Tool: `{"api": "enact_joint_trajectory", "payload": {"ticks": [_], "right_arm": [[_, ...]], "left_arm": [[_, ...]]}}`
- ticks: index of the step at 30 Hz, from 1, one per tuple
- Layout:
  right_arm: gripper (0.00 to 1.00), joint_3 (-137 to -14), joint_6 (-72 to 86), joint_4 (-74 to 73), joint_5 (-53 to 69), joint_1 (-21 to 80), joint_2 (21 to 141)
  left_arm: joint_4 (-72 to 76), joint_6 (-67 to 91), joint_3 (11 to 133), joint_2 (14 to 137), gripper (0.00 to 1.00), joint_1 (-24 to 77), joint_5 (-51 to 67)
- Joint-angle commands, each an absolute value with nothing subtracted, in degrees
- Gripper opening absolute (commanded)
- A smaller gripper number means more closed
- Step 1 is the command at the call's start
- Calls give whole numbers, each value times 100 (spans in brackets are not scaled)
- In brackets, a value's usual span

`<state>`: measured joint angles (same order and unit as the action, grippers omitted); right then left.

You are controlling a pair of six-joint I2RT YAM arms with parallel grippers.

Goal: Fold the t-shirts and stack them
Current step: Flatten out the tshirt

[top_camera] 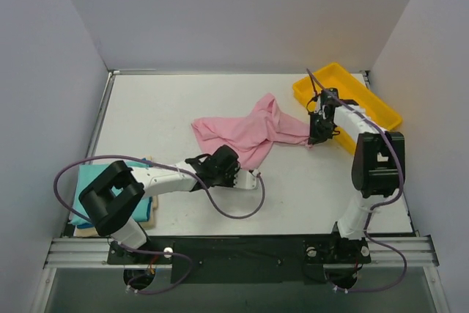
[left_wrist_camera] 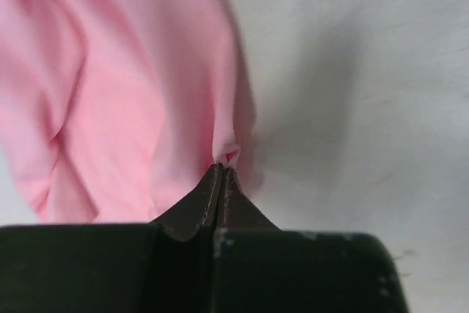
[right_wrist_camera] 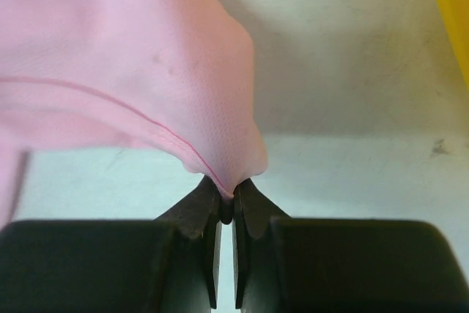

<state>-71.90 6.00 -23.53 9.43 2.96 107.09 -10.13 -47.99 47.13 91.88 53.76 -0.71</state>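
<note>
The light pink t-shirt point(top_camera: 245, 133) lies crumpled in the middle of the white table. My left gripper point(top_camera: 249, 175) is shut on its near edge; in the left wrist view the fingertips pinch a fold of pink cloth point(left_wrist_camera: 132, 86). My right gripper point(top_camera: 311, 137) is shut on the shirt's right end, which is pulled into a stretched strip; in the right wrist view a hemmed pink edge point(right_wrist_camera: 146, 64) sits between the tips. A folded teal t-shirt point(top_camera: 91, 181) lies on a cream one point(top_camera: 149, 214) at the near left.
A yellow plastic tray point(top_camera: 344, 82) stands at the far right, just behind my right gripper; its edge shows in the right wrist view point(right_wrist_camera: 451, 5). Grey walls enclose the table on three sides. The left arm's purple cable point(top_camera: 234, 214) loops over the table.
</note>
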Motion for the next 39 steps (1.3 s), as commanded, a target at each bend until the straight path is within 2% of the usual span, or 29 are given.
{"api": "enact_joint_trajectory", "payload": {"ticks": [1,4,10,14,20,27,29,34,35,37,38,39], "right_arm": [[0,-7944,729,-2820,2342,97,9178],[0,-8628,1009,-2971,3302,-420,8388],[0,-9737,2328,-2988,5420,-1695,8007],[0,-10247,2689,-2988,5826,-2083,7858],[0,-10442,2909,-2988,6020,-2162,7471],[0,-9214,2979,-3006,5907,-2040,6655],[0,-8765,3032,-3015,5626,-1777,6540],[0,-8271,2752,-3190,3790,-259,7047],[5,-8288,2716,-3190,3397,-98,7440],[31,-8507,2567,-3199,3218,166,8346],[37,-8812,2506,-3251,3217,184,8933],[50,-8955,2435,-3339,3130,176,9260]], "left_arm": [[-1220,-4931,6050,8641,0,4416,-1230],[-1922,-4851,7055,8272,0,3851,-1362],[-1890,-4685,8426,7428,0,3323,-1871],[-1907,-4597,9148,7164,0,2910,-2109],[-2161,-4500,9291,6795,0,2979,-2206],[-2636,-4219,8737,6504,0,3067,-1733],[-2715,-4079,8325,6390,0,3155,-1557],[-2927,-3718,7454,6240,0,3217,-749],[-2918,-3657,7244,6249,0,3234,-686],[-2866,-3473,6945,6310,0,3278,-475],[-2865,-3411,6891,6337,0,3322,-379],[-2874,-3280,6778,6407,0,3357,-291]]}}
